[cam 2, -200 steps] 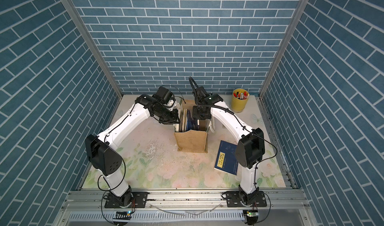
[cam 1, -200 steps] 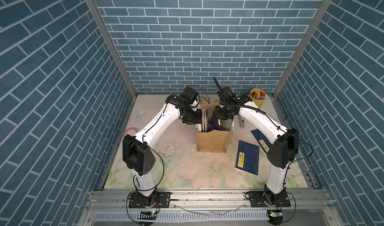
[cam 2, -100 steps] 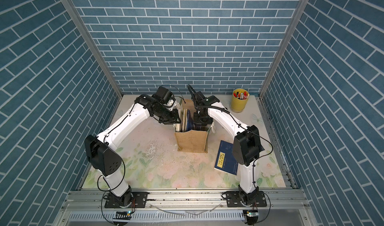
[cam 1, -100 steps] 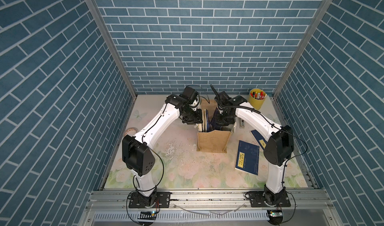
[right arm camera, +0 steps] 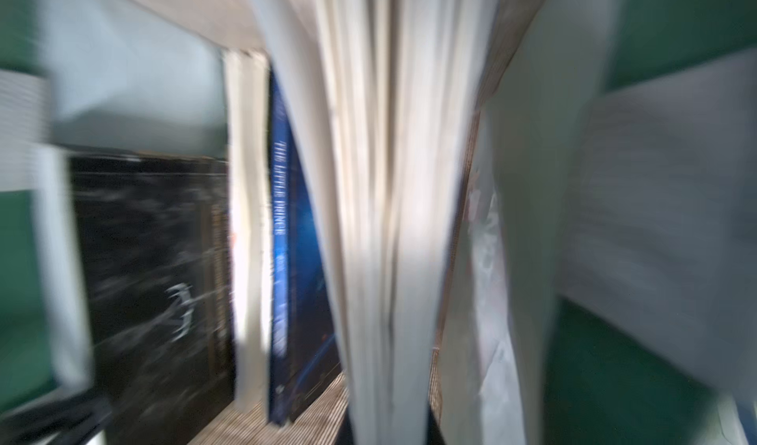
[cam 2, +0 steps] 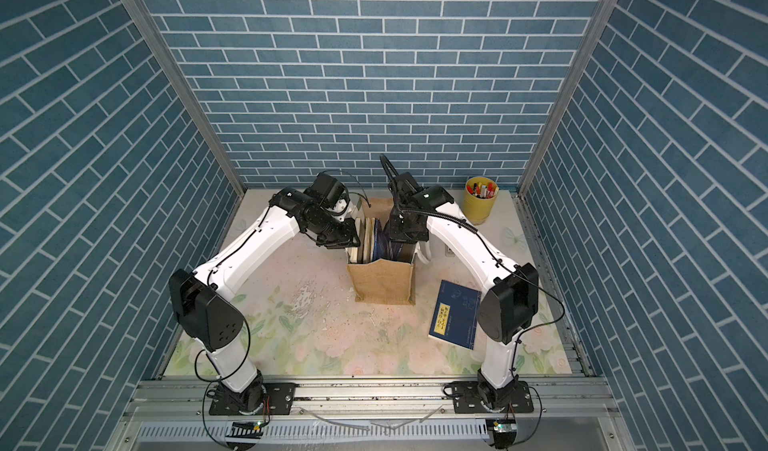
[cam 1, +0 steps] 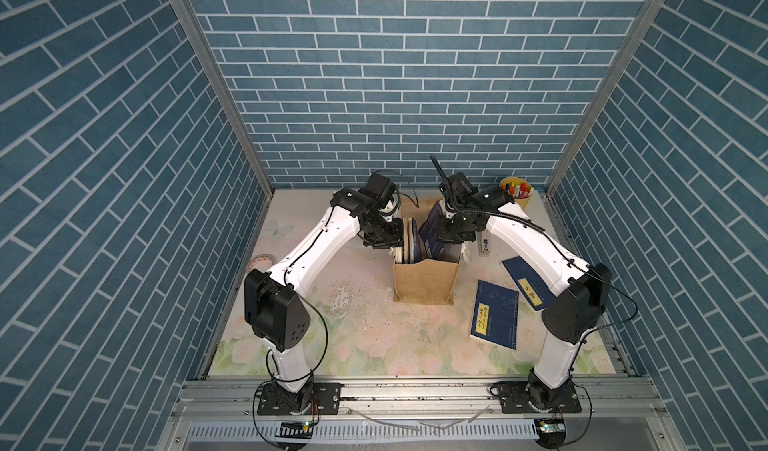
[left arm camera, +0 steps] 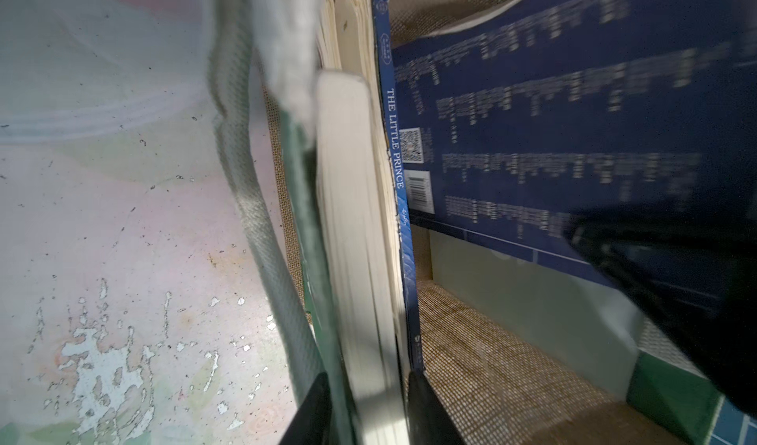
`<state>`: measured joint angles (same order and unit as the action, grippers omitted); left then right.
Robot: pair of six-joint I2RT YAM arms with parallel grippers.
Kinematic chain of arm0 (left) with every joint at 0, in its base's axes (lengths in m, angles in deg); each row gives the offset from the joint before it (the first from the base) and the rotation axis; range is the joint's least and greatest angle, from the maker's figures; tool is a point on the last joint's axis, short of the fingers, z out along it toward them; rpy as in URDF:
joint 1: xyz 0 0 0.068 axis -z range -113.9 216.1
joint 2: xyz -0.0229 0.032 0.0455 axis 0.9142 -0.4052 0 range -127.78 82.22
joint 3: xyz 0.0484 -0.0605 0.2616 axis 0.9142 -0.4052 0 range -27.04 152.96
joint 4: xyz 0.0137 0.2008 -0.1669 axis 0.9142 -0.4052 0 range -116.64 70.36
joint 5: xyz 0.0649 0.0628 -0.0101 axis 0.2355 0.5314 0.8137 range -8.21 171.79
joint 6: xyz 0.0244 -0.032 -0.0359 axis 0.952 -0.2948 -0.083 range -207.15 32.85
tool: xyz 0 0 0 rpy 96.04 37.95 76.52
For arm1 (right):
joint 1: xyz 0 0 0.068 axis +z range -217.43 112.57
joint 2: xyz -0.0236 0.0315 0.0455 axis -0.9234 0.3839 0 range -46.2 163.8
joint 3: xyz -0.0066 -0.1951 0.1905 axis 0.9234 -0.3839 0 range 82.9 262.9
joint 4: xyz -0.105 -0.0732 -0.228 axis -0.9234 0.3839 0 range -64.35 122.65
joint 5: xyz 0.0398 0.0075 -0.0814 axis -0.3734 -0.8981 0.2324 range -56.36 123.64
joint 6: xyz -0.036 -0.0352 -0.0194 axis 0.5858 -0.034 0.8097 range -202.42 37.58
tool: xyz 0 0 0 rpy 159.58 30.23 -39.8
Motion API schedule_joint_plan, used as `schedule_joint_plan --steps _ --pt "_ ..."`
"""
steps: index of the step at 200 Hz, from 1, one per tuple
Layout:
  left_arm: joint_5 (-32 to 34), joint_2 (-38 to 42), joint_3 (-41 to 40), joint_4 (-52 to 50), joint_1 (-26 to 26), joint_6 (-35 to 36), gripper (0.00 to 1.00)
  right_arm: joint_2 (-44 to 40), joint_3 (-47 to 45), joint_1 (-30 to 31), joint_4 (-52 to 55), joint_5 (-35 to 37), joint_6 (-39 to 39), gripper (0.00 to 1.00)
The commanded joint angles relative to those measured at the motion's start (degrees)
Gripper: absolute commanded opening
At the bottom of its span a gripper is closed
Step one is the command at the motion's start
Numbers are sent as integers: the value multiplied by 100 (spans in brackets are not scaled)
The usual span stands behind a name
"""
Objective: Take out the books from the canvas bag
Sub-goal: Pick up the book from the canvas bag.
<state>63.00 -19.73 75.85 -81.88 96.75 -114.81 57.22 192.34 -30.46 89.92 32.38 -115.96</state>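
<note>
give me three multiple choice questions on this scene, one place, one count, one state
1. Where is the cup? A front edge; B back corner, robot's left; C back corner, robot's right.
2. How many books lie flat on the table? A none; B two; C five.
3. The right claw is: A shut on a book sticking out of the bag; B open over the table; C shut on the cup.
C: it stands by the back wall, right side. B: two lie beside the bag, one half hidden. A: pages are pinched between its tips.
</note>
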Motion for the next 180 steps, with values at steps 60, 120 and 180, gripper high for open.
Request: schedule_joint_plan --steps 60,120,180 --pt "191 -140 369 -332 -7 -2 34 -905 1112 -15 252 586 418 0" --pt "261 -163 397 -406 -8 8 27 -1117 1731 -122 282 937 497 0" --pt "470 -142 442 -689 -39 -53 0 -1384 1561 -942 433 1242 480 0"
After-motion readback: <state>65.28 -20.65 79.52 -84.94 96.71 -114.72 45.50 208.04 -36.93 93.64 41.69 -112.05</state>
